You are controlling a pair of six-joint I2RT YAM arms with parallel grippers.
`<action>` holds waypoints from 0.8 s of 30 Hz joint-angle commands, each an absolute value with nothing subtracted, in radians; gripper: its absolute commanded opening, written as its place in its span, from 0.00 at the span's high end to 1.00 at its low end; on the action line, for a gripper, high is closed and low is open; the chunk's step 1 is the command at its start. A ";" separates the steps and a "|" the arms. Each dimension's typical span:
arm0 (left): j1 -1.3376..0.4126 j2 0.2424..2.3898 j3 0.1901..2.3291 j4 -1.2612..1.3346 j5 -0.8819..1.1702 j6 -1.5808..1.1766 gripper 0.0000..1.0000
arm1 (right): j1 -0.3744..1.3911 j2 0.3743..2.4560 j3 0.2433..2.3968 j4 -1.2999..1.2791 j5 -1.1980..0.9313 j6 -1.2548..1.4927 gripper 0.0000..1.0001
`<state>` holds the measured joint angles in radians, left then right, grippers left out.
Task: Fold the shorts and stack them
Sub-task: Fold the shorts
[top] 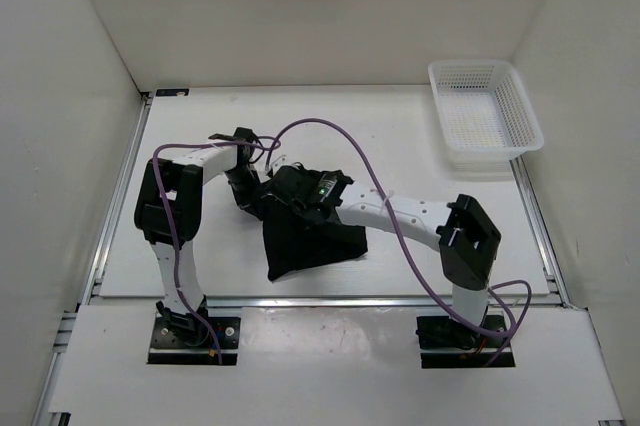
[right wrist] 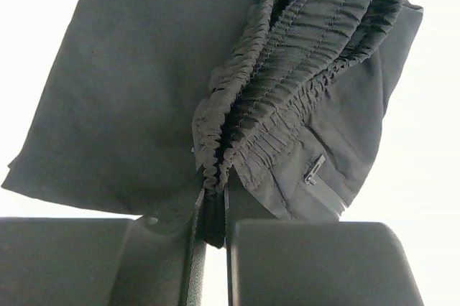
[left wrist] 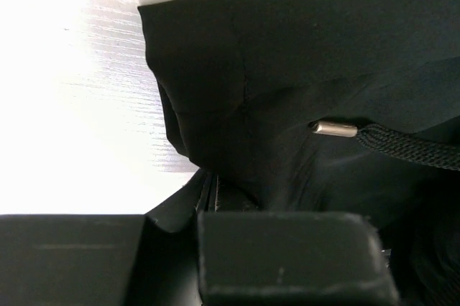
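Shorts: the shorts (top: 312,241) sit in a dark bunched heap at the middle of the tabletop (top: 420,146). The broad end spreads toward 6 o'clock and the narrower end runs up toward 12 o'clock, under both wrists.
Left gripper: the left gripper (left wrist: 200,245) is closed tight, with a fold of the black cloth pinched between its fingers (left wrist: 295,256). It meets the heap at about 10 o'clock.
Right gripper: the right gripper (right wrist: 212,248) is narrowed onto the gathered elastic waistband (right wrist: 287,69), which disappears down into the slit between the two pads. It meets the heap at about 12 o'clock.
Drawstring: a black braided cord (left wrist: 410,149) with a metal tip (left wrist: 334,129) comes in from 3 o'clock in the left wrist view. Its far end is cut off by the frame edge.
Zip: a small zip puller (right wrist: 314,169) shows on a pocket just below the waistband, toward 4 o'clock of the right wrist view.
Basket: a white mesh basket (top: 485,111) stands at the far right corner, at about 2 o'clock from the shorts and well apart from them.
Hard to make out: from above, both grippers are black against black cloth, so their fingertips cannot be picked out there. Whether the upper end of the shorts is lifted off the surface cannot be told. The legs and hems are lost in the folds. The tabletop is washed out to plain white in the right wrist view.
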<state>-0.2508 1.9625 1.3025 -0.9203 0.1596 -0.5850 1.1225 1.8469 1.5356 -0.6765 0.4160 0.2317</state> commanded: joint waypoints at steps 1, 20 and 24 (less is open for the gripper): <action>-0.244 1.977 1.289 -0.848 0.092 -0.577 0.90 | 1.135 1.803 1.575 -0.666 0.501 0.264 1.00; -0.244 2.005 1.307 -0.848 0.101 -0.577 0.90 | 1.157 1.666 1.663 -0.623 0.600 0.249 1.00; -0.235 2.005 1.307 -0.848 0.110 -0.577 0.90 | 1.193 1.716 1.672 -0.601 0.546 0.230 1.00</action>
